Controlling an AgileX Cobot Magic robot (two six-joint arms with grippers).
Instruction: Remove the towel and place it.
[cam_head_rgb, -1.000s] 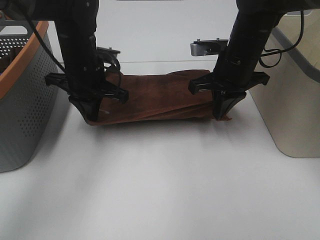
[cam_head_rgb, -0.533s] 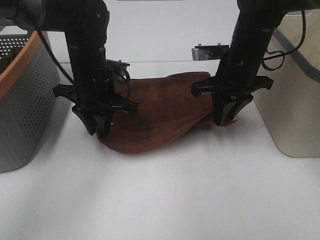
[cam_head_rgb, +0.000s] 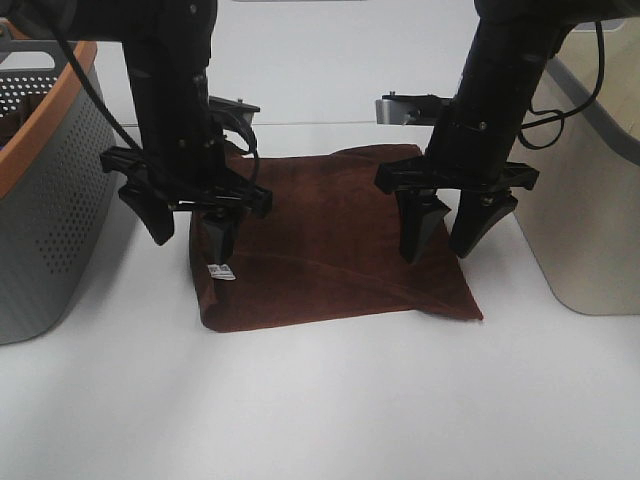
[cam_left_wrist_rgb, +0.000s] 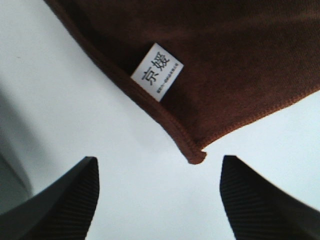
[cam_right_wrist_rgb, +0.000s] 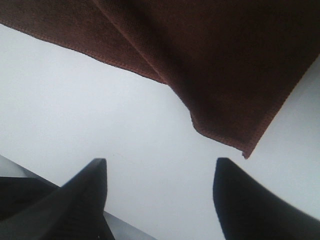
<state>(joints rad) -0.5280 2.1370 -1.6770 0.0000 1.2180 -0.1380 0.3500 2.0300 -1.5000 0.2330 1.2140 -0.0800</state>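
The brown towel (cam_head_rgb: 330, 245) lies mid-frame on the worktop (cam_head_rgb: 320, 400); both grippers' fingers gape empty. Next, probably retreat upward.

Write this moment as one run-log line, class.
towel: flat on table | left gripper: open, empty | right gripper: open, empty | stage: towel released
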